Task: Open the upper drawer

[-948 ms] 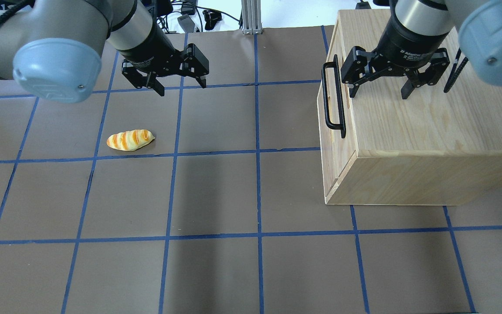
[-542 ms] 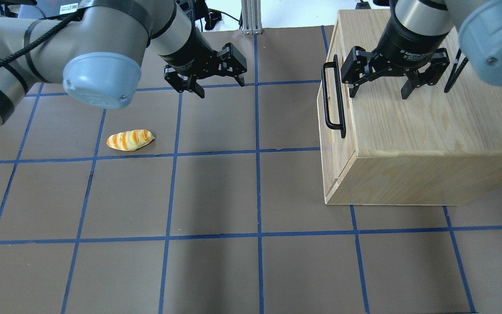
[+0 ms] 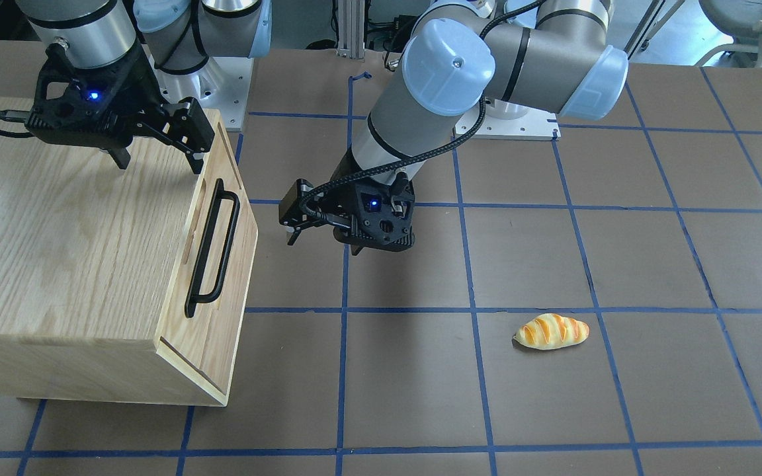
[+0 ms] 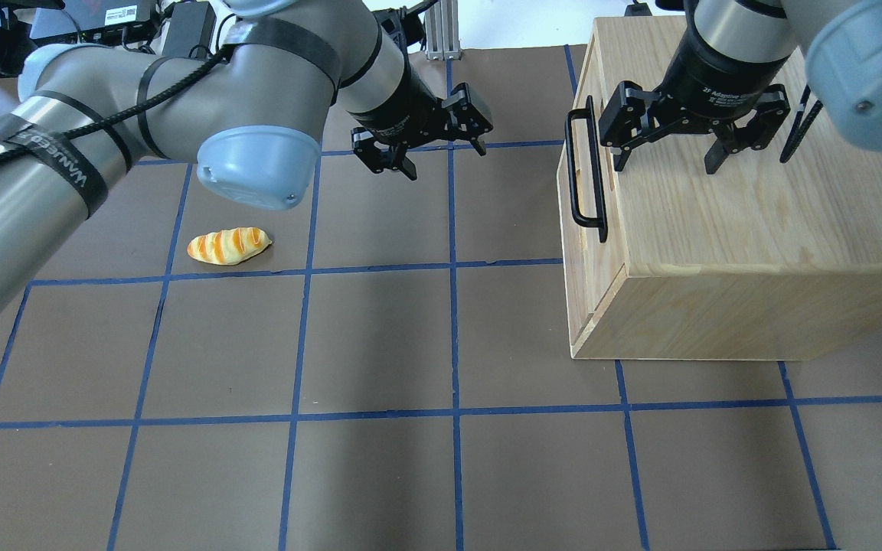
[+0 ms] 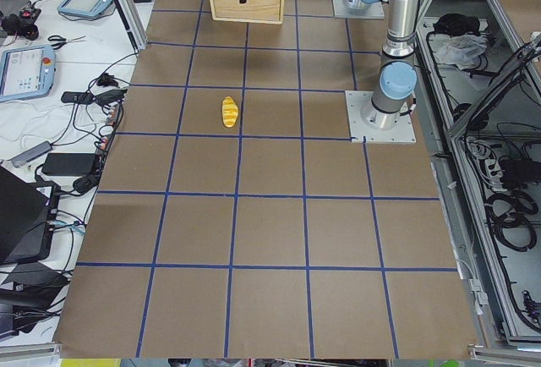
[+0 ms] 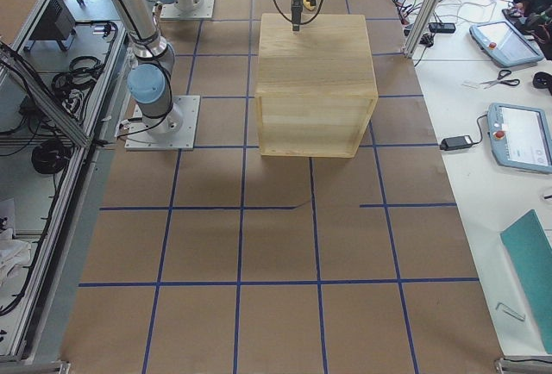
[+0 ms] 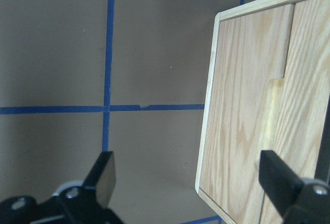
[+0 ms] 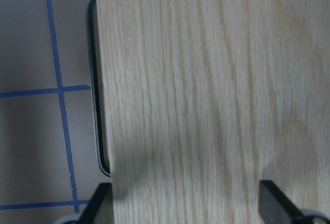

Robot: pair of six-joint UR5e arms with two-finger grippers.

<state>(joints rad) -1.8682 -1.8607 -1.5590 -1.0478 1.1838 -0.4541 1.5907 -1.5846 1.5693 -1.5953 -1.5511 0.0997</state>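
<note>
The upper drawer point(image 3: 219, 233) is closed, its contents hidden, at the overhead view's right. The left end effector point(image 4: 445, 159), spread wide, hangs apart to its left. The right end effector point(image 4: 664, 164), also wide, is over the cabinet point(image 4: 755, 229).

Light-wood upper drawer point(image 3: 182, 294), black-handled, fully closed

left hand point(image 4: 446, 161) | moved across table | nearer upper drawer point(image 3: 216, 238)

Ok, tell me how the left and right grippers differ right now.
The left gripper hangs over bare table, short of the drawer handle; the right gripper hangs over the cabinet top. The left gripper is slanted; the right gripper points straight down. Both are open and empty.
</note>
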